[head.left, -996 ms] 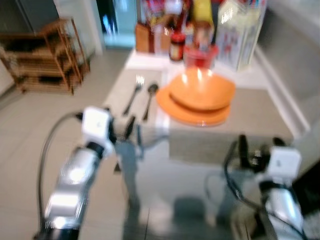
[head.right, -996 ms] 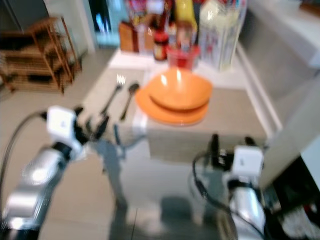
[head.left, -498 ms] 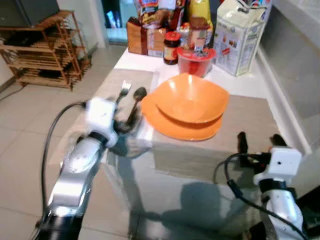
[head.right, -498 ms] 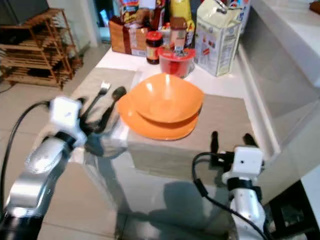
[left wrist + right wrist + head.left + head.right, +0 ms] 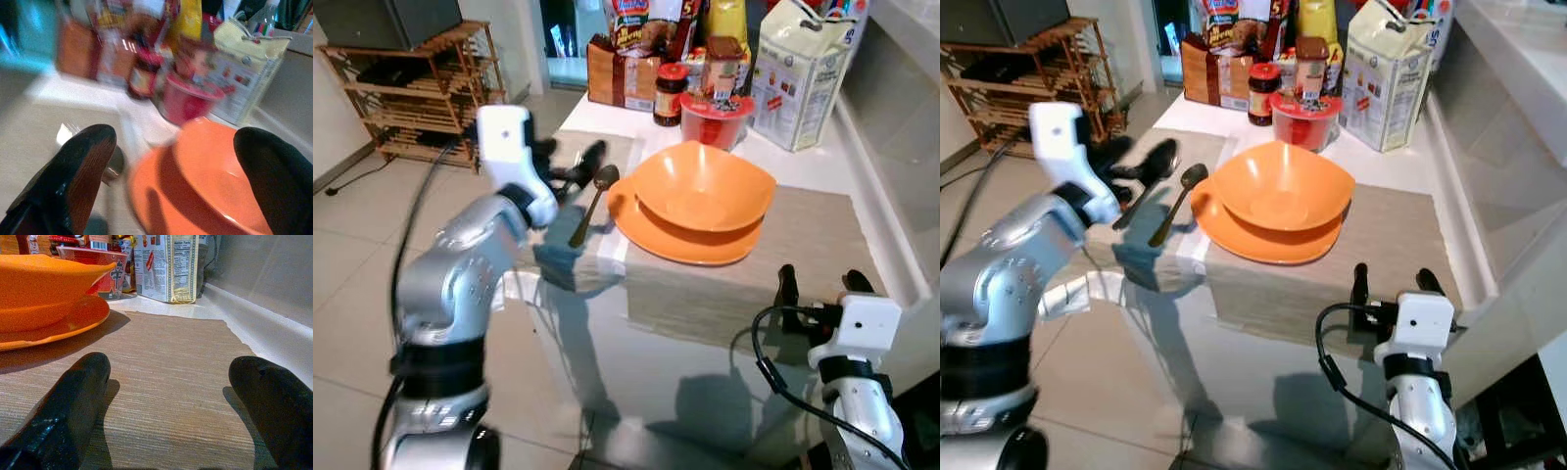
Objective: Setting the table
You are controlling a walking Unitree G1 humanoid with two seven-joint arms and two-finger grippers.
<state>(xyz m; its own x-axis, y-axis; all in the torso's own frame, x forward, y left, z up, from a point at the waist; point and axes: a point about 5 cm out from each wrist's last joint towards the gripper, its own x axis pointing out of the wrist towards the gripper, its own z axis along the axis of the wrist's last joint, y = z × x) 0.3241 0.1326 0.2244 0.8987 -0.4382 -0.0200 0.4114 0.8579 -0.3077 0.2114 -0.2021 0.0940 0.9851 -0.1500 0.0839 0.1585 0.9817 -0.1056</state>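
My left gripper [image 5: 570, 164], fingers spread and empty, hovers beside the glossy orange square-rimmed bowl [image 5: 703, 194] on its orange plate [image 5: 690, 240].

The left arm [image 5: 470, 264] is now raised higher and farther forward than a second ago; its gripper [image 5: 1141, 166], fingers apart, now hangs over the fork [image 5: 66, 132] and spoon [image 5: 592, 201] at the table's left edge, no longer short of the near-left corner.
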